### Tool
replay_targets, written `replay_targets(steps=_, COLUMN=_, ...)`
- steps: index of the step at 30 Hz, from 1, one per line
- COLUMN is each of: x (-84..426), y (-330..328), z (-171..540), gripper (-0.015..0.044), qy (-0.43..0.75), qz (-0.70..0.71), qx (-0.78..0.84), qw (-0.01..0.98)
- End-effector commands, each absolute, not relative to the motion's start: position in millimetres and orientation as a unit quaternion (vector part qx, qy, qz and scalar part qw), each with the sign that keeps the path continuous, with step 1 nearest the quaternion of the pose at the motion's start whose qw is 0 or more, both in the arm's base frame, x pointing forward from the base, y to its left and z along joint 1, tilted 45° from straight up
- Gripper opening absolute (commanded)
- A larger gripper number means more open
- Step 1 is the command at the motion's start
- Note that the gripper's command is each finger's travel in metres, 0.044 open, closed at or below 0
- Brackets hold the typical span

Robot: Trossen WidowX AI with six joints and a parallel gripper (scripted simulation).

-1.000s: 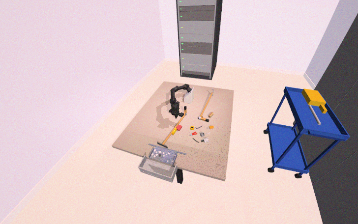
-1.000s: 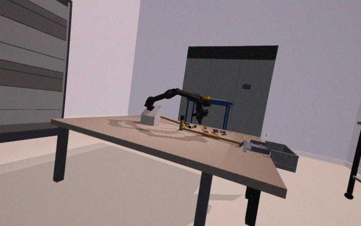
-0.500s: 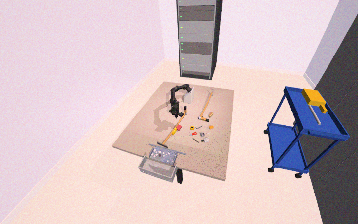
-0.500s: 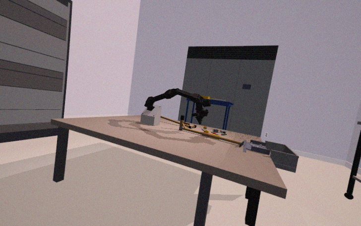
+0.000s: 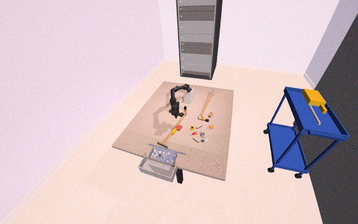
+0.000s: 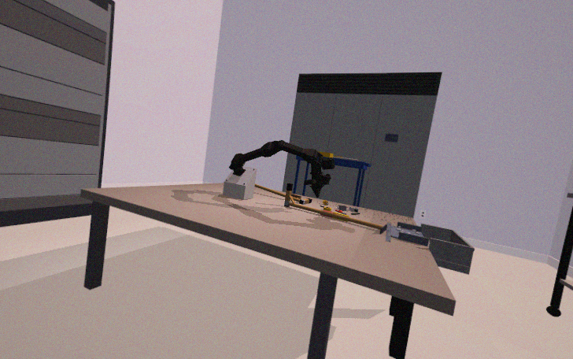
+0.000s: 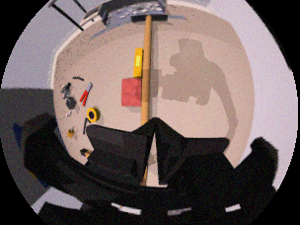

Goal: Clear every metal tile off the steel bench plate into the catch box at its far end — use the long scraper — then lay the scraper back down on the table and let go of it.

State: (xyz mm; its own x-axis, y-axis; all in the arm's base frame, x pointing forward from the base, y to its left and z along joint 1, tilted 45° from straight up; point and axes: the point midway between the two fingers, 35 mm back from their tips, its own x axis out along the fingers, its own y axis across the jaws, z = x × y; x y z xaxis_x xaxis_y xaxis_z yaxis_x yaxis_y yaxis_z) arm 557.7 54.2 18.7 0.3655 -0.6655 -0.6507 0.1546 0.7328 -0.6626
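Observation:
The long scraper [image 5: 167, 139] [image 6: 359, 220] [image 7: 148, 39] lies along the table, its dark blade [image 5: 162, 144] [image 7: 149, 18] just short of the steel plate. A grip with a black end [image 5: 185, 107] [image 6: 289, 186] stands up at its near end. My gripper [image 5: 176, 117] [image 6: 318, 195] [image 7: 156, 119] is shut and empty, pointing down above the table near the handle's near part. Several small pale tiles and a dark one lie on the steel bench plate [image 5: 166, 159]. The catch box [image 5: 155, 174] [image 6: 458, 263] is at the plate's far end, past the table edge. Its floor shows no tiles that I can make out.
A red block [image 5: 179, 127] [image 7: 131, 92] and a yellow one [image 5: 174, 131] [image 7: 138, 62] lie beside the handle. A second long-handled tool [image 5: 206, 104] lies to one side. A tape roll [image 5: 192, 127] [image 7: 93, 114], red pliers [image 5: 193, 134] [image 7: 84, 96] and other small items lie between that tool and the plate.

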Motion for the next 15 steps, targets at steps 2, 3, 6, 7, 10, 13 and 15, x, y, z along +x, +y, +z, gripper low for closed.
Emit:
replay_targets(steps=2, x=557.7, y=54.2, z=18.7, gripper=0.0, qy=0.499, qz=-0.261, qx=-0.256, qw=0.786)
replay_targets(steps=3, x=557.7, y=54.2, z=18.7, gripper=0.0, qy=0.499, qz=-0.261, qx=-0.256, qw=0.786)
replay_targets(steps=6, x=557.7, y=54.2, z=18.7, gripper=0.0, qy=0.499, qz=-0.261, qx=-0.256, qw=0.786)
replay_targets(steps=7, x=557.7, y=54.2, z=18.7, gripper=0.0, qy=0.499, qz=-0.261, qx=-0.256, qw=0.786)
replay_targets(steps=10, x=557.7, y=54.2, z=18.7, gripper=0.0, qy=0.499, qz=-0.261, qx=-0.256, qw=0.786)
replay_targets(steps=13, x=557.7, y=53.9, z=18.7, gripper=0.0, qy=0.499, qz=-0.261, qx=-0.256, qw=0.786)
replay_targets(steps=15, x=557.7, y=54.5, z=18.9, gripper=0.0026, qy=0.499, qz=-0.261, qx=-0.256, qw=0.786)
